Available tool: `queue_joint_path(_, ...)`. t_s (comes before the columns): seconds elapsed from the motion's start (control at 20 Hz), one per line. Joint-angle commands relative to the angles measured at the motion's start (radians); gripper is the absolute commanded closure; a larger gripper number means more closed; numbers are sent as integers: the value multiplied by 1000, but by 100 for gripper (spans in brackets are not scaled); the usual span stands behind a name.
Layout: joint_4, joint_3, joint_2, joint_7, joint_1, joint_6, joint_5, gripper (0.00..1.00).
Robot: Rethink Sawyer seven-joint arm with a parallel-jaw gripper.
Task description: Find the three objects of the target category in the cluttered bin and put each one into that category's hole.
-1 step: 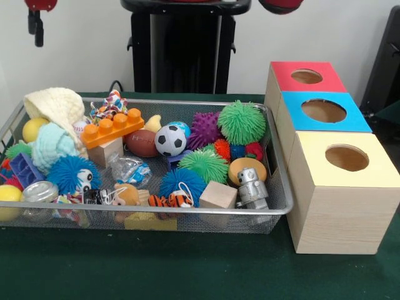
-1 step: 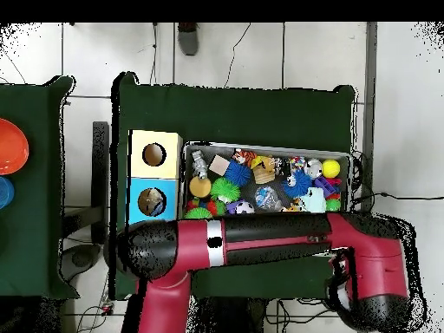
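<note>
Hanging drawn back at eleven o'clock in the front view, well above the clutter, with no sorting visibly begun.

Showing only a dark sliver of the end effector at the top edge: cannot tell whether spread or pressed together, and apparently carrying nothing. Below, toward six o'clock, lying packed full on the green tabletop: mesh bin, with green spiky ball, soccer ball and wooden block among possible targets. At three o'clock of the bin, just beside it, waiting: red box, blue box, yellow box, holes seemingly empty. Judging by this, all three placements left.
</note>
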Motion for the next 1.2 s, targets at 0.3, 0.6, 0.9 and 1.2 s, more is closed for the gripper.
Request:
queue_joint_path(0.3,65,45,44,441,25,-160,88,0)
queue_joint_path(0.6,153,-164,169,456,-69,-411,145,0)
queue_joint_path(0.9,114,-31,104,459,-2,-261,119,0)
queue_joint_path(1.2,-81,-81,75,377,83,-137,122,0)
